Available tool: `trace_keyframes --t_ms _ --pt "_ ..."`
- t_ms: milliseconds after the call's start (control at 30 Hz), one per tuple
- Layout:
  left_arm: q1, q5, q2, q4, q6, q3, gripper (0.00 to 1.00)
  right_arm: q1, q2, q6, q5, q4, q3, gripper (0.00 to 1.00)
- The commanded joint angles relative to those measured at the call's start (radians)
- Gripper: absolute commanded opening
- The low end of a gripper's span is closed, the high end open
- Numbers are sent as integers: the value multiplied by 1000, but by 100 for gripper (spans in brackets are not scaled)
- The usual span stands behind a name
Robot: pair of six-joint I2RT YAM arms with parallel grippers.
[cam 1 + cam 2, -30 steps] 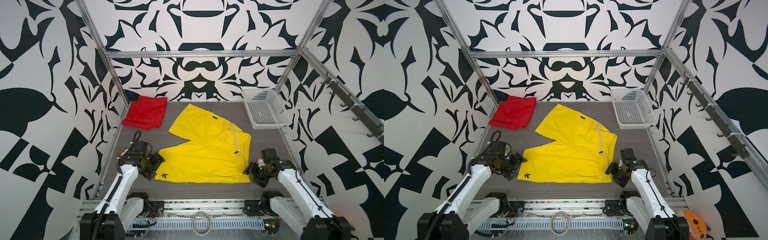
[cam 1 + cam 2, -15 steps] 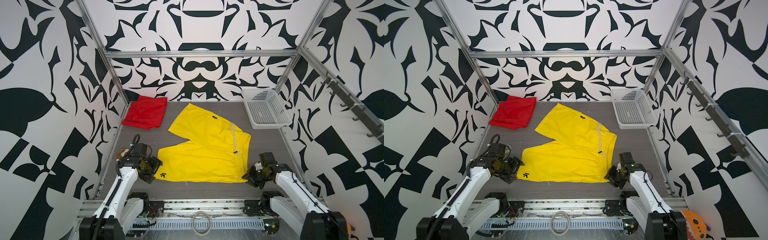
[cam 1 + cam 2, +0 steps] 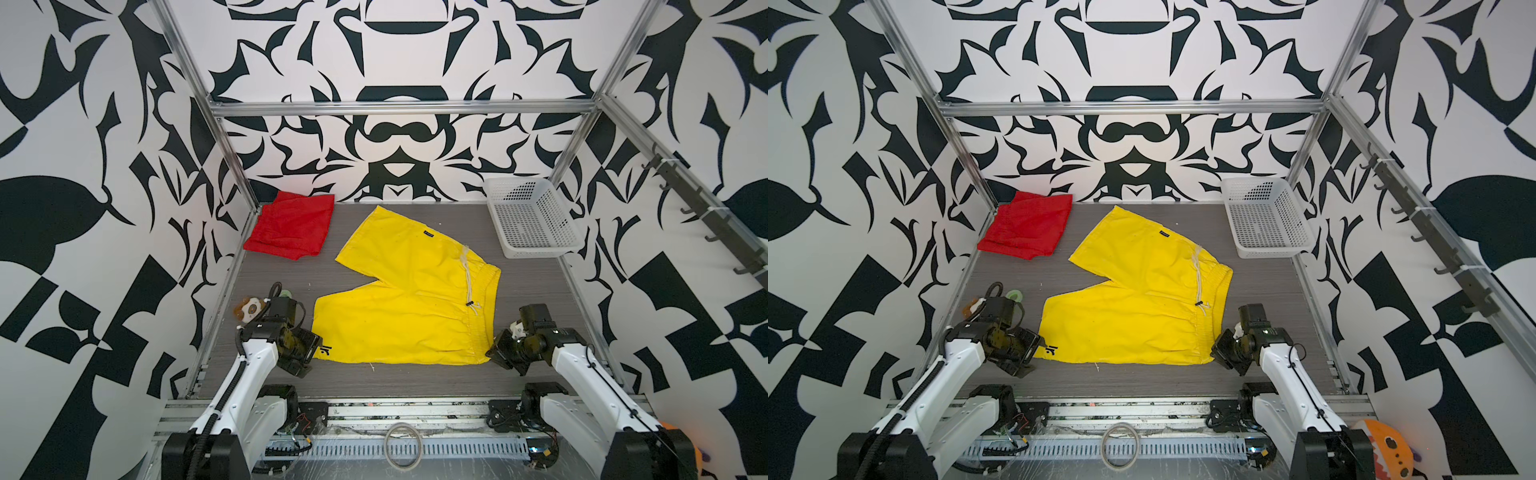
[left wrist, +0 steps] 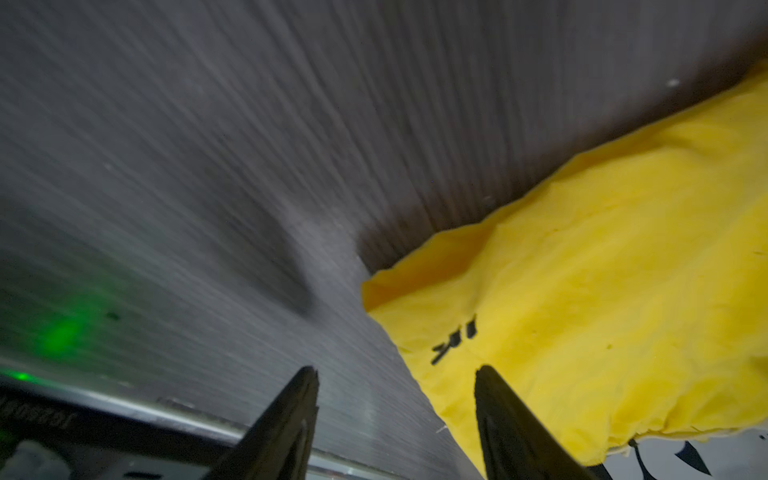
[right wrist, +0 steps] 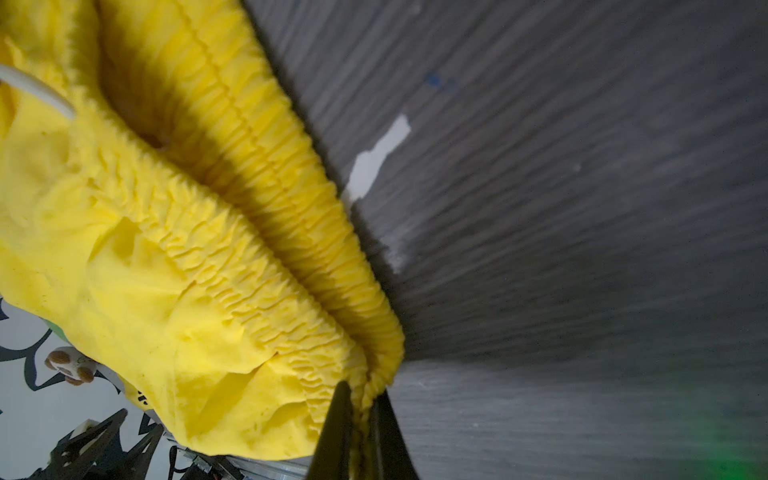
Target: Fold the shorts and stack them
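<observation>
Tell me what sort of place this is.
Probably a robot test cell: an aluminium frame with patterned panels encloses a grey table, where a left arm and a right arm flank yellow shorts.

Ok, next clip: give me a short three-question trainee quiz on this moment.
1. True or false: the right gripper is shut on the waistband corner of the yellow shorts.
2. Fill in: the left gripper has its jaws ___ at the yellow hem corner.
3. Where do the red shorts lie? A) on the yellow shorts B) at the far left corner of the table C) in the left gripper

Key: 1 true; 2 open; 3 B.
</observation>
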Motion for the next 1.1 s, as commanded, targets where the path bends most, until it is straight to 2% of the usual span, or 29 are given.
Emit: trace_keyframes --t_ms 0,300,500,567,633,800,1067 --pt "3 0 35 40 -26 -25 61 0 -7 -10 -3 -2 36 9" --pt "3 -29 178 176 -3 -13 49 0 -23 -10 -7 -6 38 5" --pt "2 -52 230 177 35 21 17 -1 -37 -28 0 -49 72 0" --pt "3 -65 206 133 51 50 6 -1 -51 -40 8 -88 111 0" --pt "3 -86 157 73 65 96 0 0 -69 -49 12 -122 166 0" --pt "3 -197 41 -71 124 273 0 -1 -54 -96 14 -191 365 0" --pt "2 -303 87 -233 287 570 0 -1 41 -200 20 -350 668 0"
